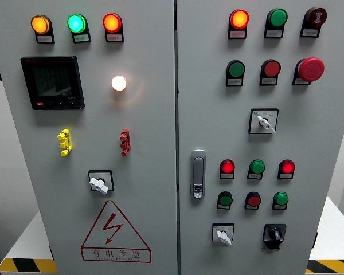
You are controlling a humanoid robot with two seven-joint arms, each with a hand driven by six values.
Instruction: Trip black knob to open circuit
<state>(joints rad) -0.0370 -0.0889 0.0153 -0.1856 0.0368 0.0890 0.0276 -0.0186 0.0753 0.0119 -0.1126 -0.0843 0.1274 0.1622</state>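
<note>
- At the lower right of the right door, the black knob [273, 234] is sitting on its plate, its handle pointing roughly upward; we are judging it untouched, so the whole task is still waiting.
- We are seeing no robot hand on either side, so we cannot tell whether the fingers are spread or pressed together.
- Just left of the knob, a white switch [223, 235] is pointing down-right; two more white switches are sitting higher on this door [264, 121] and on the left door [99, 183].
- Above the knob, two rows of red and green lamps [256, 167] are showing, the upper outer red ones glowing.
- We are treating the cabinet [160, 229] as the only container here; both doors are staying closed at the latch [198, 173], so its contents are hidden from us.
- What is left, as we judge it: reaching in, gripping the knob, and turning it.
</note>
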